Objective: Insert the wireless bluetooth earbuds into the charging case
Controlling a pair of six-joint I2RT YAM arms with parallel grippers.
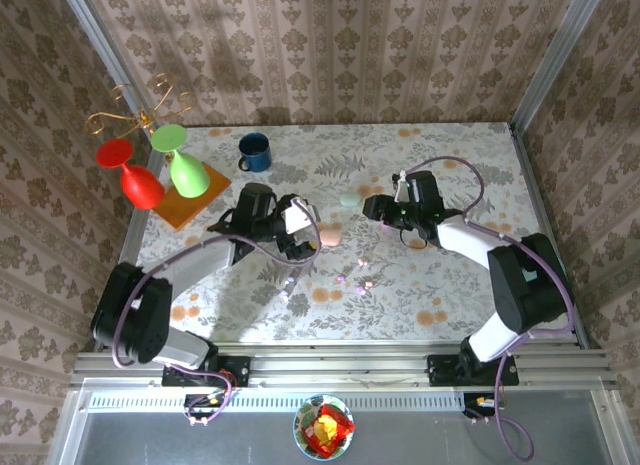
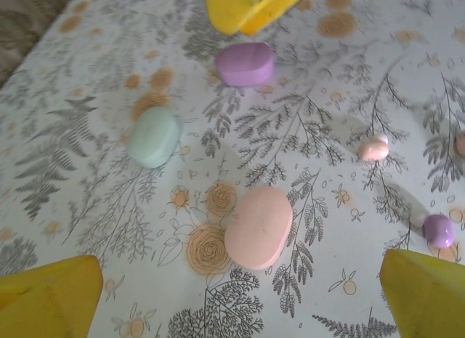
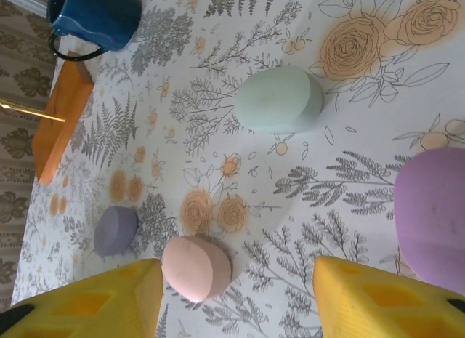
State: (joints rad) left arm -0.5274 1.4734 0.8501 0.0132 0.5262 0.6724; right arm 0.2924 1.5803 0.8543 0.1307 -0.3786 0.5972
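"Top external first. Surface and room?"

"I logged a table point(image 1: 450, 295) under pale floral cloth, patterned wallpaper on three sides and a metal rail point(image 1: 340, 360) along the near edge. Far left was an orange board point(image 1: 180, 210) with a red goblet point(image 1: 140, 185) and a green goblet point(image 1: 190, 175) at it, and a blue mug point(image 1: 254, 152) near them. The earbuds point(image 1: 345, 277) were specks on the cloth mid-table, nearer me than the cases and loose, in none of them."

"And the wrists?"

"Left wrist sorted the colours. A pink bud point(image 2: 374, 149) and a purple bud point(image 2: 438, 230) lay right of the pink case point(image 2: 259, 227), apart from it. That case sat just ahead of the left gripper point(image 2: 240, 280), whose fingers stood wide apart on nothing. The green case point(image 2: 153, 137) lay to its left. The purple case point(image 2: 245, 63) lay beyond, just below the other arm's yellow fingertips point(image 2: 232, 11). Right wrist added a grey-violet case point(image 3: 115, 230) near the pink one, toward the board. The right gripper point(image 3: 236, 280) was spread too, with the pink case showing between its fingers, below them and not held. The purple case sat just beside one finger; touching or not, I could not tell. All four cases looked shut."

"Room to move?"

"The cases were bunched mid-table between the two grippers, well off every edge. Open cloth ran along the near rail and over the right side. Mug and board crowded the far-left corner."
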